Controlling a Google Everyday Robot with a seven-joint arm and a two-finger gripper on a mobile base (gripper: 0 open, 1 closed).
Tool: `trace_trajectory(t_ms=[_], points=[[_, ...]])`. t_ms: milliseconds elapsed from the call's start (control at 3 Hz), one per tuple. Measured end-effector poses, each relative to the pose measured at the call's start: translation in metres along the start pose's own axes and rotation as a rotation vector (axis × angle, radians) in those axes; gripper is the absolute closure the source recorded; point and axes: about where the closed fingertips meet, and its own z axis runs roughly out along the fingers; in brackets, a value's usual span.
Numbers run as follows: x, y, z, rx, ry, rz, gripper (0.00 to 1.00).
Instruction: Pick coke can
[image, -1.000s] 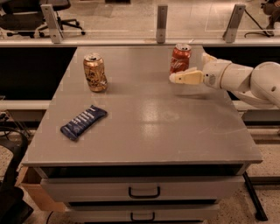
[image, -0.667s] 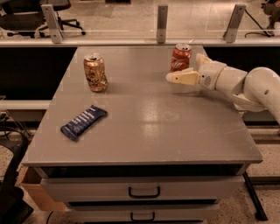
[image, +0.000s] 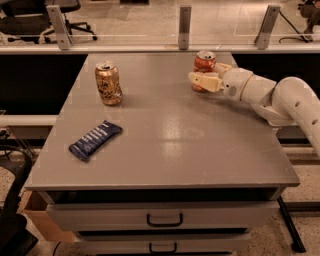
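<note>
The coke can (image: 204, 61), red-orange with a silver top, stands upright at the far right of the grey table (image: 165, 135). My gripper (image: 205, 73) reaches in from the right at the can's height. Its cream fingers (image: 203, 80) stand apart, one across the can's lower front and the other behind its right side. The can's lower part is hidden by the near finger. The can rests on the table.
A gold-brown can (image: 108, 83) stands at the far left of the table. A dark blue snack bar (image: 95, 139) lies at the near left. A glass rail with metal posts (image: 184, 26) runs behind the table. Drawers (image: 164, 219) sit under the front edge.
My gripper has moved left and farther in, from just right of and in front of the coke can until its fingers straddle the can. The can has moved slightly left and toward the front.
</note>
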Motion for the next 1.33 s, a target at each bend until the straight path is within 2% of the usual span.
trace_trajectory(t_ms=[667,1000,1333], points=[[-0.0004,0.0040,0.0052,-0.009,-0.001,0.001,0.88],[-0.0005,0.0059,0.0076,-0.014,-0.002,0.001,1.00],[-0.0006,0.0060,0.0077,-0.014,-0.002,0.001,1.00]])
